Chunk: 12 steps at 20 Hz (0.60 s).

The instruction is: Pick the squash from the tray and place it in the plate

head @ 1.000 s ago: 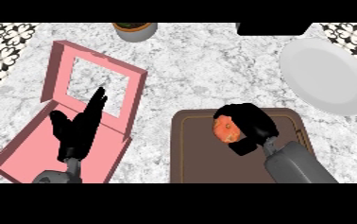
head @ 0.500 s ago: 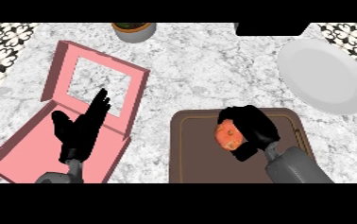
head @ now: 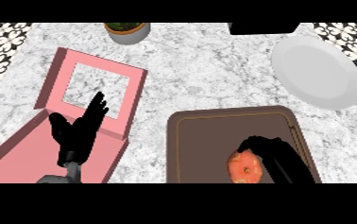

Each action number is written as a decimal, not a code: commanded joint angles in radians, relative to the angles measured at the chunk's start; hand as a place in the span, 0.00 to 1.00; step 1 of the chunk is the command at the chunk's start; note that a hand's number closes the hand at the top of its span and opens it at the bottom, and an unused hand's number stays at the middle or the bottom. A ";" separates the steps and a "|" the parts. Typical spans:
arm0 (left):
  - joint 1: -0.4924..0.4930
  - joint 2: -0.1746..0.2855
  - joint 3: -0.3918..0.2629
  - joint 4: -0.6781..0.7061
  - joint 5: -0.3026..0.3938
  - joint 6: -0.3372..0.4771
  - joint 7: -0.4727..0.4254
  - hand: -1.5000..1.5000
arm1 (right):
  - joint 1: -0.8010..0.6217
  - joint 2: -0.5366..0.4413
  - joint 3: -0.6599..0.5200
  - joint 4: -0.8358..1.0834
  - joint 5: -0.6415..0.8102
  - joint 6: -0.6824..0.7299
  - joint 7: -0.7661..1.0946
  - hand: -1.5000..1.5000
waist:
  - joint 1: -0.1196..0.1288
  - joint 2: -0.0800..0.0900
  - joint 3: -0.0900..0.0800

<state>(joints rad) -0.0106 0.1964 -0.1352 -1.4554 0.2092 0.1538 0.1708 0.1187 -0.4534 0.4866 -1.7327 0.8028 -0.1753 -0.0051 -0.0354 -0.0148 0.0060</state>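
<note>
Well, the brown tray [head: 202, 142] sits on the grey stone counter [head: 195, 76]. The orange squash [head: 244, 167] is in the tray, in the middle of its near part. The right hand [head: 279, 154] is there too, and its black fingers curl over the top and right side of the squash and wrap round it. I cannot tell if the squash touches the tray's floor. The white plate [head: 310, 72] lies past the tray's far right corner, apart from it, with nothing on it. To the left of the tray there is a pink box [head: 24, 145] with its lid open. The left hand [head: 78, 133] is over that box, fingers straight and spread, touching nothing. A small plant pot [head: 127, 31] stands far beyond the tray's left side.
</note>
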 commanded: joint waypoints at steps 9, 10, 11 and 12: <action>0.029 -0.011 -0.019 0.021 -0.011 -0.018 0.031 0.50 | 0.226 -0.006 -0.302 -0.306 -0.354 -0.180 -0.084 1.00 | 0.017 0.013 -0.005; 0.048 -0.004 -0.023 -0.006 -0.001 -0.036 0.036 0.50 | 0.153 0.062 -0.320 -0.191 -0.360 -0.218 -0.075 1.00 | 0.033 0.015 -0.004; 0.048 0.003 -0.014 0.014 -0.010 -0.038 0.020 0.50 | 0.194 0.004 -0.387 -0.217 -0.416 -0.189 -0.103 1.00 | 0.026 0.014 -0.005; 0.015 -0.034 -0.029 0.014 -0.027 0.006 0.050 0.50 | 0.186 0.005 -0.399 -0.232 -0.463 -0.161 -0.099 1.00 | 0.025 0.014 -0.005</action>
<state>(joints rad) -0.0088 0.1906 -0.1383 -1.4711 0.1976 0.1378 0.1710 0.3013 -0.4424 0.1984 -1.9658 0.4824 -0.3513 -0.0821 -0.0175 -0.0078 0.0063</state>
